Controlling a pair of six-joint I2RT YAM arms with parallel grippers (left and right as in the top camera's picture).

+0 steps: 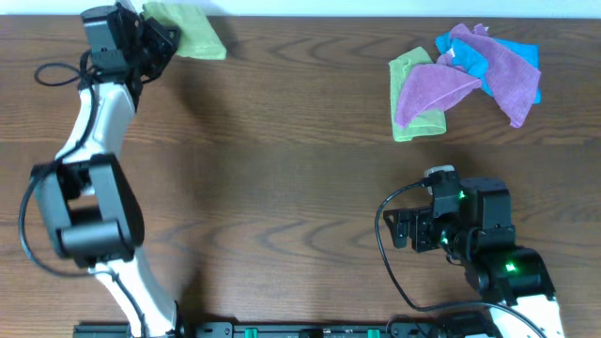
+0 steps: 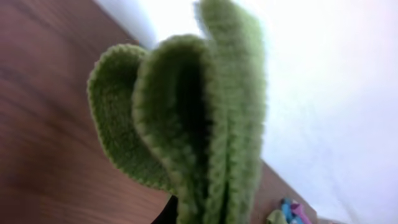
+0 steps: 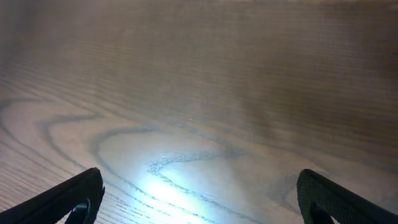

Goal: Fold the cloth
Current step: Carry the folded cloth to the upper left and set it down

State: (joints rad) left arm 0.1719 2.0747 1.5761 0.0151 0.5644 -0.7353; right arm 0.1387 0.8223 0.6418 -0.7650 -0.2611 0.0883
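Note:
The cloth [image 1: 192, 33] is lime green and folded into several layers, held up above the table's far left back edge. My left gripper [image 1: 155, 36] is shut on its near end. In the left wrist view the cloth [image 2: 186, 118] fills the middle as a bundle of upright folds, and only a dark sliver of one finger [image 2: 168, 213] shows beneath it. No tag is visible. My right gripper [image 1: 406, 230] hovers low over bare wood at the front right, open, with its two fingertips [image 3: 74, 199] wide apart and nothing between them.
A pile of other cloths sits at the back right: a green one [image 1: 410, 89], a purple one [image 1: 441, 84] and a blue one [image 1: 488, 61]. The back edge of the table [image 1: 300, 21] runs just behind both cloth groups.

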